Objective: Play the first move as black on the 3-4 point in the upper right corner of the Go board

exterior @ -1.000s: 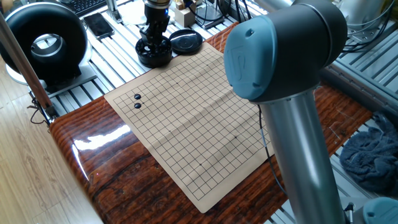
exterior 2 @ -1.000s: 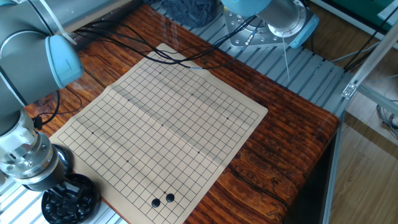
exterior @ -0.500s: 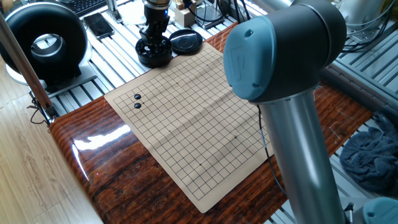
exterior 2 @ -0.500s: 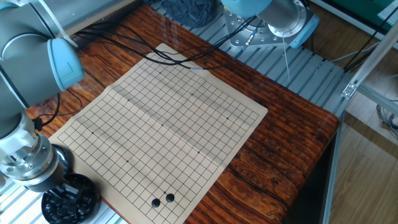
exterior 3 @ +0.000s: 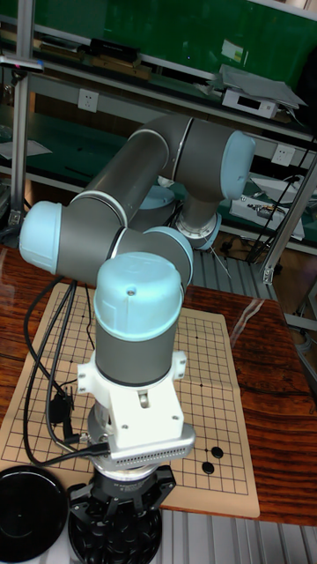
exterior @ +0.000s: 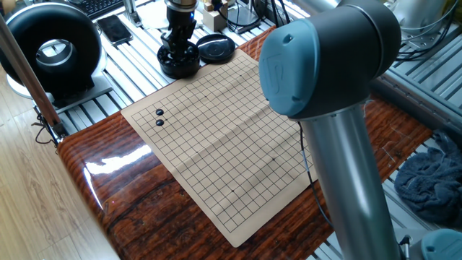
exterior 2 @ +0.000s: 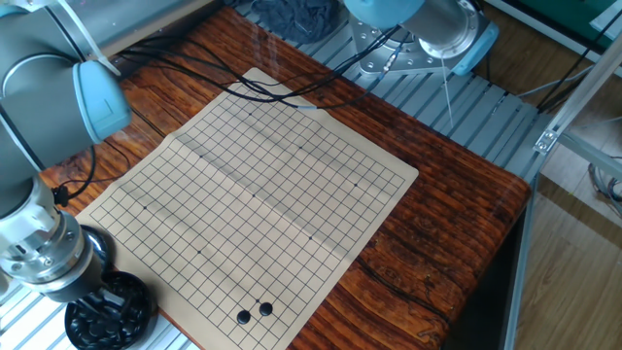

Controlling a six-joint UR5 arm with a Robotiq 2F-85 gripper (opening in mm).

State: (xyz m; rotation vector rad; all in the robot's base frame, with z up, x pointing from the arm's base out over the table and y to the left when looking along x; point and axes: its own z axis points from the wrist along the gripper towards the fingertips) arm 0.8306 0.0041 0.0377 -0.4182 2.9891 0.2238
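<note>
A round black bowl (exterior: 179,65) full of small glossy black stones stands just off the middle of one edge of the tan Go board (exterior: 216,137). My gripper (exterior: 178,45) points straight down into this bowl (exterior 2: 109,313), with its fingertips among the stones. The wrist hides the fingers in the other fixed view, and the tall fixed view shows them only from behind at the bowl (exterior 3: 114,529). Two black stones (exterior: 159,118) lie side by side on the board near one edge (exterior 2: 255,313). All other grid crossings are bare. I cannot tell which corner counts as upper right.
The bowl's black lid (exterior: 216,48) lies beside the bowl. Black cables (exterior 2: 224,78) trail across the wooden table (exterior: 130,195) onto the board's far edge. A large black round device (exterior: 52,50) stands at the left. The arm's big joint (exterior: 328,65) fills the foreground.
The gripper stays down in the bowl. The arm has shifted only by a hair; the board and its two stones are unchanged.
</note>
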